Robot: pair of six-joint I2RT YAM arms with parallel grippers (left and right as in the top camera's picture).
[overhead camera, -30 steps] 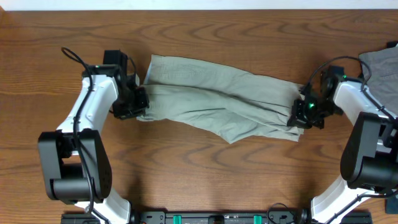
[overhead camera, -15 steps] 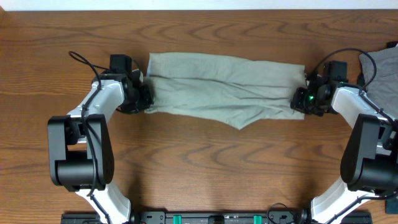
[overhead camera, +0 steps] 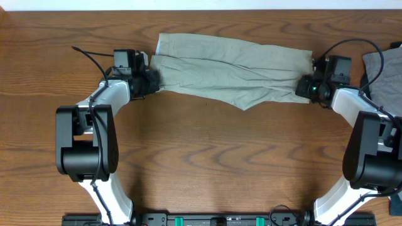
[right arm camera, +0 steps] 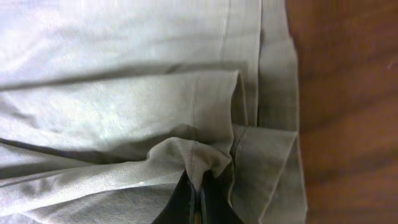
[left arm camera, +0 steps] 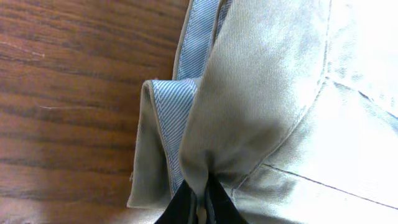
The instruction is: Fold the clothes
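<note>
Wood-grain table (overhead camera: 201, 157) fills the overhead view, and a pale strip shows beyond its far edge. The shorts (overhead camera: 232, 69) lie close to that far edge as one long band of pale sage-khaki cloth, stretched from the left side of the table toward the right. Creases run along the band's length. About midway, a pointed flap of the cloth juts toward the near edge.

The left tool (overhead camera: 151, 80) is clenched on the left end of the shorts. In the left wrist view its dark fingertips (left arm camera: 181, 210) are pressed together with a tuck of the fabric pinched between them. Just beside the pinch, the cloth is folded over and shows a lighter, blue-grey twill lining (left arm camera: 168, 118) along its edge, with bare wood to the left of it.

The right tool (overhead camera: 303, 88) is likewise clenched on the right end. In the right wrist view its fingertips (right arm camera: 180, 204) nip a small bunched ridge of cloth, and the stitched hems lie just beyond it, next to bare wood. Whether either gripped end is lifted off the table or rests on it cannot be told.

A grey garment (overhead camera: 383, 72) lies at the right edge of the table near the far corner, partly cut off by the frame and apart from the shorts.
</note>
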